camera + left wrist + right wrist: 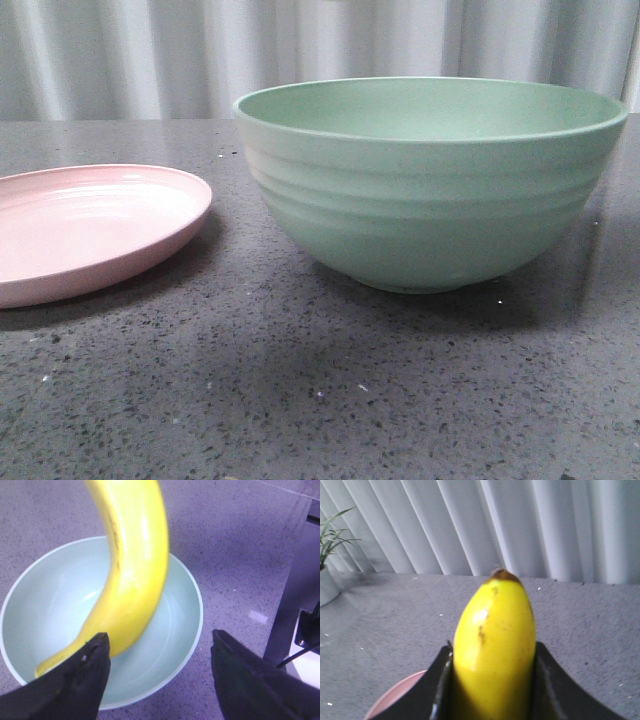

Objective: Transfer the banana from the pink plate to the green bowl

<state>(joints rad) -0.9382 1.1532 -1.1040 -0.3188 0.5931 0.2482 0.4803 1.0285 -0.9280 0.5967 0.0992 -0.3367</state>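
The yellow banana [495,640] stands clamped between my right gripper's [494,680] black fingers, brown tip pointing away. The pink plate's rim [395,697] shows below it. In the left wrist view the banana [135,570] hangs over the inside of the green bowl [45,610]. My left gripper [160,650] is open above the bowl's edge, its jaws wide apart, and the banana's thin end passes by one finger [87,675]. In the front view the pink plate [90,225] lies empty at the left and the green bowl [430,210] stands to its right. No gripper shows in that view.
The table is dark grey speckled stone [300,400]. A pale pleated curtain [150,50] hangs behind it. A potted plant [327,587] stands at the table's far side in the right wrist view. A dark post [295,595] stands near the bowl in the left wrist view.
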